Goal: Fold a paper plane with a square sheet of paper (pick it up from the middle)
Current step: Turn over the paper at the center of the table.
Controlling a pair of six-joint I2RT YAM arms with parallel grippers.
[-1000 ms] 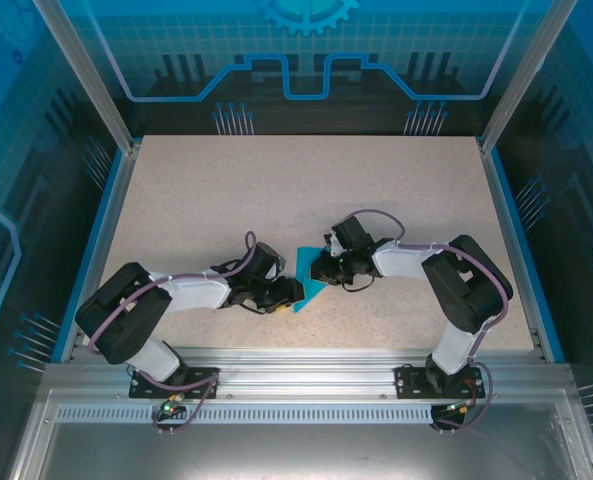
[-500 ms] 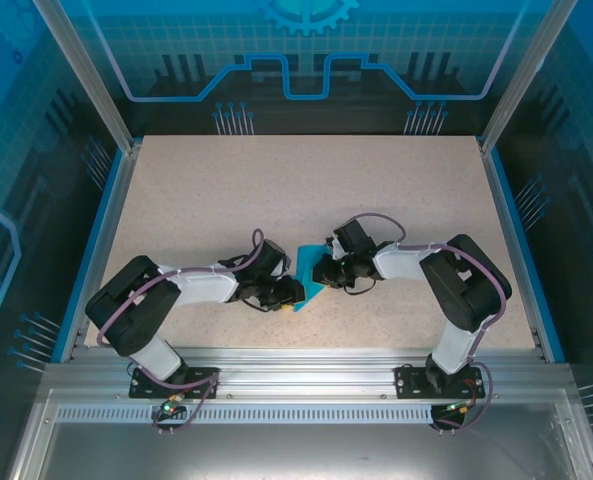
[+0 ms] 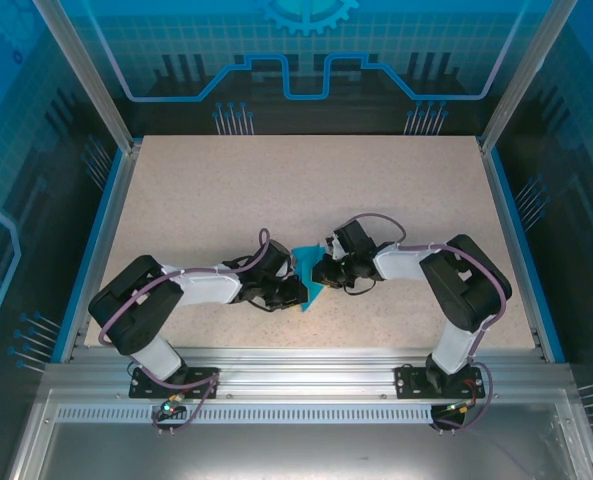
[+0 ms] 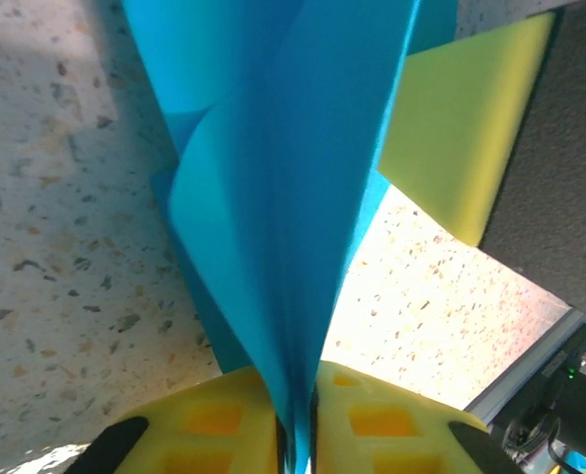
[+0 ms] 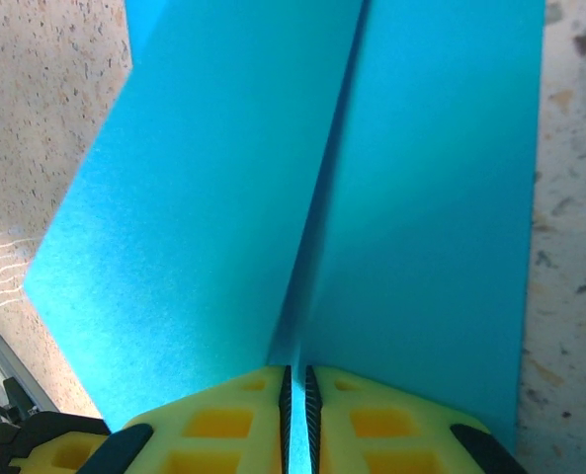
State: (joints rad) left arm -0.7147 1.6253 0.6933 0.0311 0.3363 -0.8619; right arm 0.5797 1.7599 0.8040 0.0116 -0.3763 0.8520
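Note:
The teal-blue sheet of paper (image 3: 307,266) is folded along a centre crease and stands up off the table between my two grippers. In the left wrist view its layers (image 4: 283,197) taper down into my left gripper (image 4: 295,425), whose yellow pads are shut on the folded edge. My right gripper (image 5: 295,395) is shut on the crease of the paper (image 5: 213,197) from the other side. From above, the left gripper (image 3: 298,293) holds the near end and the right gripper (image 3: 319,272) the far side. A yellow pad of the right gripper (image 4: 460,128) shows just beyond the paper.
The speckled beige table (image 3: 276,190) stretches open behind the arms. Blue side rails (image 3: 96,240) and the aluminium front rail (image 3: 296,360) bound it. Both arms lie low and meet near the table's front middle.
My left gripper has closed onto the paper's near end and shifted a little to the right. The paper now stands more upright. The right gripper has kept its hold.

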